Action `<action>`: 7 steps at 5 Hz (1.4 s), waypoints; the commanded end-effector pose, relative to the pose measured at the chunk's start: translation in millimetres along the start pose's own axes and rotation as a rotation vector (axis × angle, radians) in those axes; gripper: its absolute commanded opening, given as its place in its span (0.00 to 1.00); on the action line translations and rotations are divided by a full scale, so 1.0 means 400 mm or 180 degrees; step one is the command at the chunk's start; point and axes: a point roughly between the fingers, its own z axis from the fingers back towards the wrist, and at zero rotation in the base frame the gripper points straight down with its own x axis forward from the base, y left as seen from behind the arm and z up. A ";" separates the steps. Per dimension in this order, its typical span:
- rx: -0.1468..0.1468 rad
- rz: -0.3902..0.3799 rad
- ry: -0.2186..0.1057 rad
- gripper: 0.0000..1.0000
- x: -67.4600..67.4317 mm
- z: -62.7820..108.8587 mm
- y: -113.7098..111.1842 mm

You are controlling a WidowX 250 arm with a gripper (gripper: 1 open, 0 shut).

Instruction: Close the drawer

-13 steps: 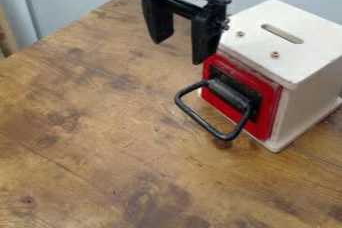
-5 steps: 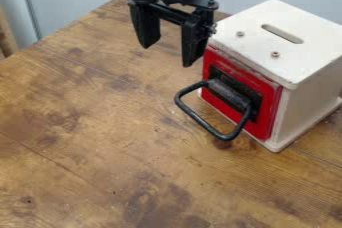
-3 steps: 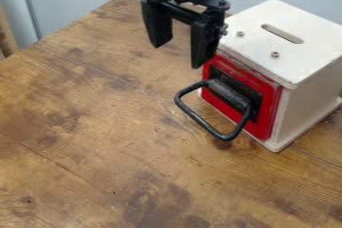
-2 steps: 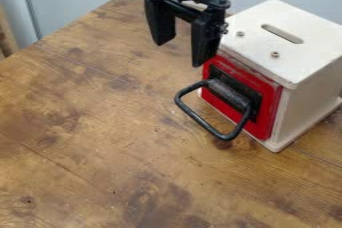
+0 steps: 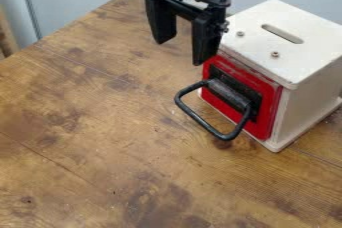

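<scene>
The drawer [image 5: 245, 97] has a red front with a black panel and sits in a cream-white box [image 5: 286, 54] at the right of the table. Its large black loop handle [image 5: 207, 113] lies out over the wood toward the left. The red front looks nearly flush with the box face. My black gripper [image 5: 185, 42] hangs open and empty above the table, just left of the box's upper left corner and above the drawer front. Its two fingers point down, the right one close to the box edge.
The worn wooden table [image 5: 94, 122] stretches left and forward of the box. The box top has a narrow slot [image 5: 285, 34]. A pale wall stands behind the table's far edge, with a light vertical strip [image 5: 11, 12] at the far left.
The gripper has shifted right, toward the box, and slightly down over the last second. It stays open. The drawer and handle have not moved.
</scene>
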 end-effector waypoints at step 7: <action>0.0086 0.0329 -0.0221 1.00 0.039 0.043 0.023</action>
